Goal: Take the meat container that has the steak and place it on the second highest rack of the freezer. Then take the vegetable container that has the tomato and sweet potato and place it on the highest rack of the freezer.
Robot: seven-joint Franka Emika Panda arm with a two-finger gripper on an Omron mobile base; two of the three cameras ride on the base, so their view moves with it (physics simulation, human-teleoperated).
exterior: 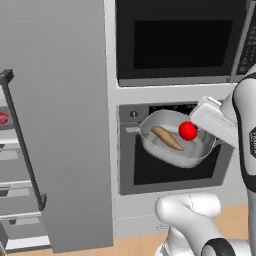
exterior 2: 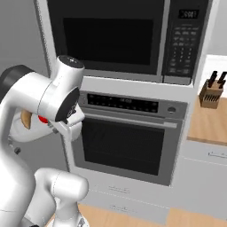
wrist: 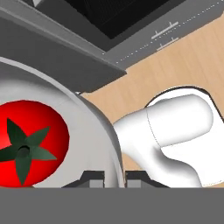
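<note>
Oven (exterior: 175, 165) front behind; gripper (wrist: 115, 177) clamped on rim of vegetable container (exterior: 172, 142), tomato (exterior: 188, 131) and sweet potato (exterior: 167, 138) inside, carried midair. Freezer (exterior: 15, 190) open at left; placing on top rack remains.

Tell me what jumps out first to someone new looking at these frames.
The shallow grey oval container held up in front of the dark oven door, carrying a bright red tomato and a tan sweet potato. The gripper is shut on its rim, with the tomato looming large beside the fingers in the hand view. At far left, the freezer's open door and racks.
</note>
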